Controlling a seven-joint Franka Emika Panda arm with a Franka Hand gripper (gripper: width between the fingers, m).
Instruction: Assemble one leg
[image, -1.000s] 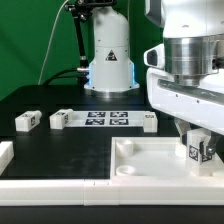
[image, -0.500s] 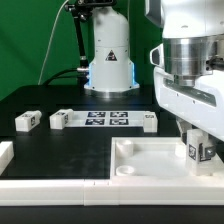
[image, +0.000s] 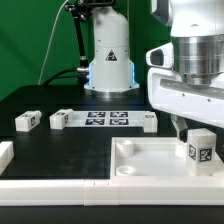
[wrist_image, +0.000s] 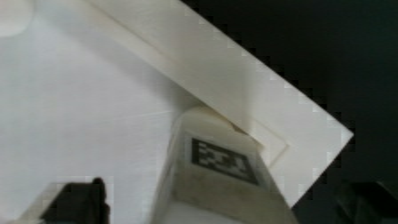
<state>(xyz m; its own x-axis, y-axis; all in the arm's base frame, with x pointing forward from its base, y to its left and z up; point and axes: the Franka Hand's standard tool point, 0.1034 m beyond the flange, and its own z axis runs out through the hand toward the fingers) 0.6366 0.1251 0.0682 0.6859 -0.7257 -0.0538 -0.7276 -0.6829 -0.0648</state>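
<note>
A black bench (image: 60, 150) with white furniture parts, seen from a camera off the arm and from one on the wrist

In the exterior view a large white robot arm fills the view's right side. Its gripper (image: 181, 124) hangs just above a big white square panel (image: 150, 158) that lies flat at the front of the bench. One leg (image: 201, 151) — a small white block with a black-and-white tag on its face — stands upright at the panel's corner on the exterior view's right, where a corner socket would be. The leg appears free of the gripper, whose open fingers are on either side of it. The jaws are wide open; the fingertips are mostly hidden by the arm's body.

The wrist view shows the same tagged leg (wrist_image: 222, 160) close up, rising against the white panel (wrist_image: 89, 110), with a dark finger (wrist_image: 75, 200) on each side of it, not touching.

Further back, three more tagged blocks (image: 27, 121) lie loose on the bench, beside the marker board (image: 105, 119).

Judging by this, the leg is set in place and looks released — whether it is fully seated or screwed tight cannot be seen, so a final tightening may remain
</note>
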